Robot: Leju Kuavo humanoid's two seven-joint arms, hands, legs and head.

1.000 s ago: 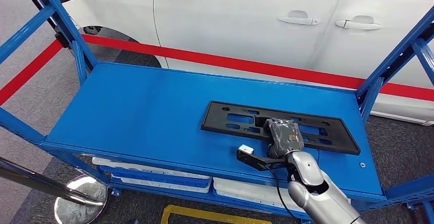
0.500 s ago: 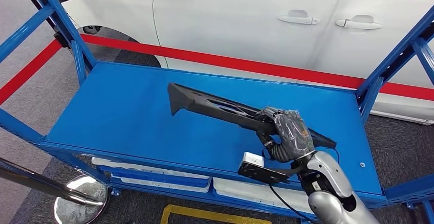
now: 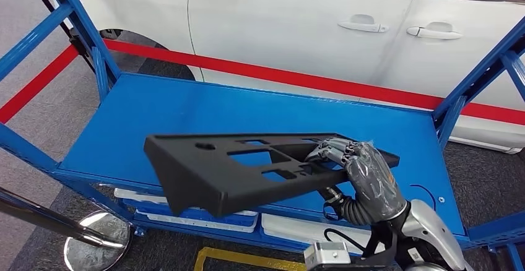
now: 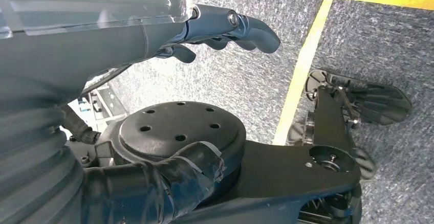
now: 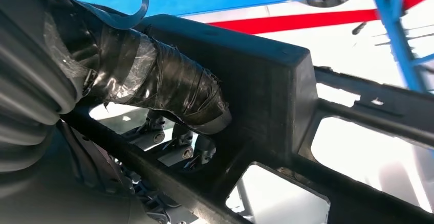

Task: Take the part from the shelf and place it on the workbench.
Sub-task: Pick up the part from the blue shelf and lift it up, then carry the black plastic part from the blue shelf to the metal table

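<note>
Head view: the right hand (image 3: 365, 175) grips the black plastic part (image 3: 247, 169) near its middle, fingers (image 3: 331, 150) curled over the top face.
Part position: lifted clear of the blue shelf (image 3: 186, 113), held above its front edge; its long body runs toward the left and its near-left end hangs out past the front edge.
Part attitude: tilted, the left end nearer the camera and lower in the picture than the right end.
Part form: a long flat frame with several rectangular cut-outs and a deep side wall.
Right wrist view: the taped thumb (image 5: 169, 88) presses against one face of the part (image 5: 276, 86), while darker fingers (image 5: 174, 142) show through an opening on the other side.
Left hand: in the left wrist view the left hand (image 4: 225, 29) hangs over grey carpet, fingers loosely curved and apart, holding nothing.
Floor: a yellow line (image 4: 302, 65) crosses the carpet.
Background: a white car (image 3: 297, 23) stands behind the shelf, with a red barrier tape (image 3: 278, 76) stretched between.
Lower level: white trays (image 3: 186, 212) sit under the shelf top.
Near left: a chrome stanchion base (image 3: 96, 240) stands on the floor.
</note>
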